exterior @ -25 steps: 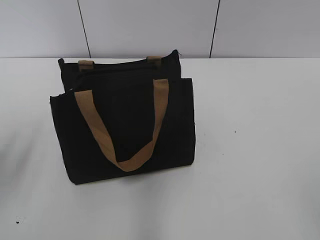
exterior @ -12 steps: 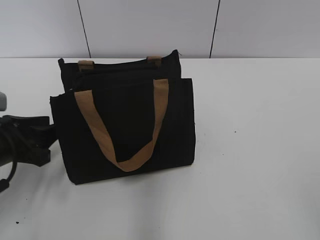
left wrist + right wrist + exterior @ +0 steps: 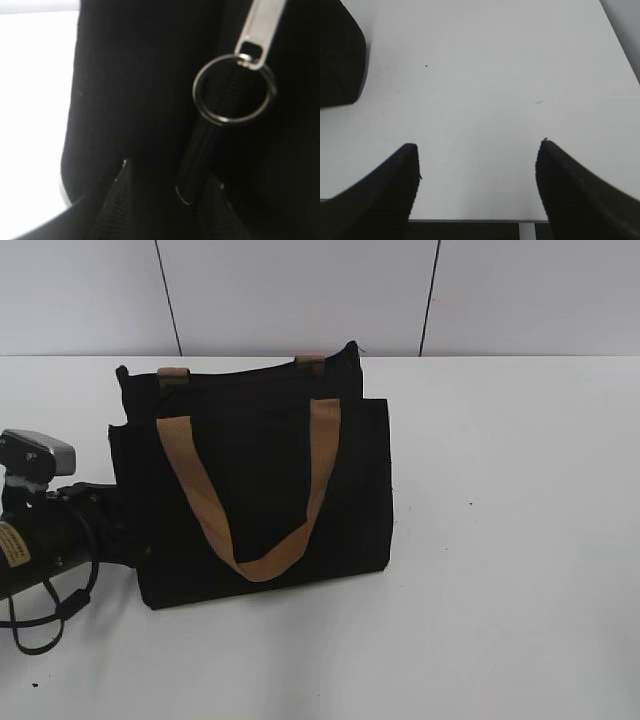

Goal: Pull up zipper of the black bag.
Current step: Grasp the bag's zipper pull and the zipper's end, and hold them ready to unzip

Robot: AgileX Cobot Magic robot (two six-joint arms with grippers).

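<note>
Zipper (image 3: 260, 30) on side of black bag (image 3: 260, 480), just ahead of left fingers (image 3: 117, 200), which stand apart. We judge approach step; next we close on pull tab. Right fingers (image 3: 380, 195) apart over bare surface (image 3: 485, 75).

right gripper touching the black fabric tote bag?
Apart. The right wrist view shows the open right gripper over bare white table, with the black fabric tote bag off at the frame's left edge.
</note>
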